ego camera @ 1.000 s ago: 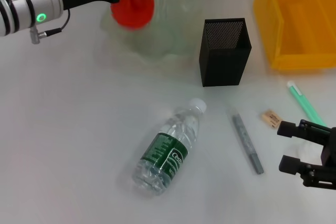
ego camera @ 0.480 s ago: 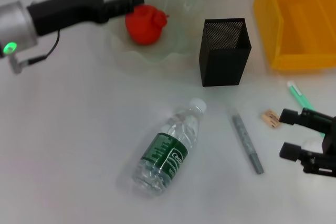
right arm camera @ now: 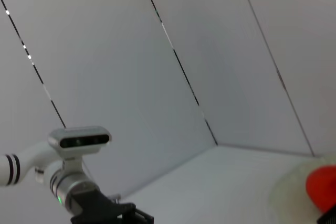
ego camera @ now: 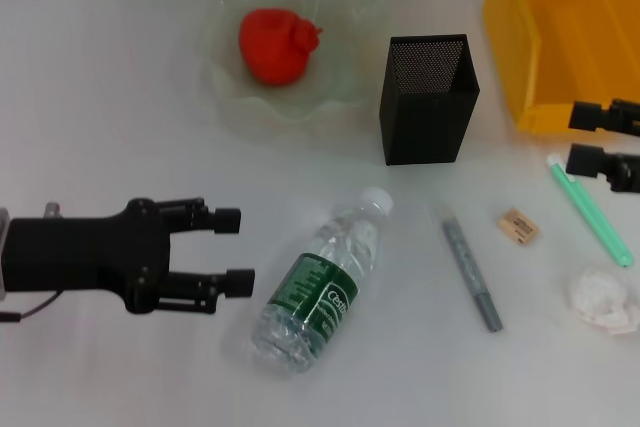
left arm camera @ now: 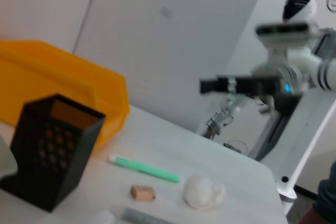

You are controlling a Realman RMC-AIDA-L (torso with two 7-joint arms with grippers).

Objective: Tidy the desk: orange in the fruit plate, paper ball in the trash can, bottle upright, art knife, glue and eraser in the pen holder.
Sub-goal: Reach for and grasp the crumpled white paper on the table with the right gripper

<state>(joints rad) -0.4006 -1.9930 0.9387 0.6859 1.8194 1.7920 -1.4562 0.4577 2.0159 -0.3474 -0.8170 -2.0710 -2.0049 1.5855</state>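
Observation:
The orange (ego camera: 275, 44) lies in the pale green fruit plate (ego camera: 232, 107) at the back. The bottle (ego camera: 320, 282) lies on its side mid-table, cap toward the black mesh pen holder (ego camera: 428, 97). My left gripper (ego camera: 236, 250) is open and empty, just left of the bottle. A grey art knife (ego camera: 468, 267), the tan eraser (ego camera: 518, 225), a green glue stick (ego camera: 590, 209) and the paper ball (ego camera: 603, 299) lie on the right. My right gripper (ego camera: 574, 138) is open and empty by the yellow trash can's (ego camera: 560, 37) front edge.
The left wrist view shows the pen holder (left arm camera: 50, 156), trash can (left arm camera: 63, 87), glue stick (left arm camera: 144, 169), eraser (left arm camera: 143, 192) and paper ball (left arm camera: 203, 191). The right wrist view shows the orange (right arm camera: 323, 187) at its edge. A white wall stands behind the table.
The left gripper let go of the orange in the fruit plate and moved forward to beside the bottle. The right gripper moved back toward the trash can, uncovering the paper ball.

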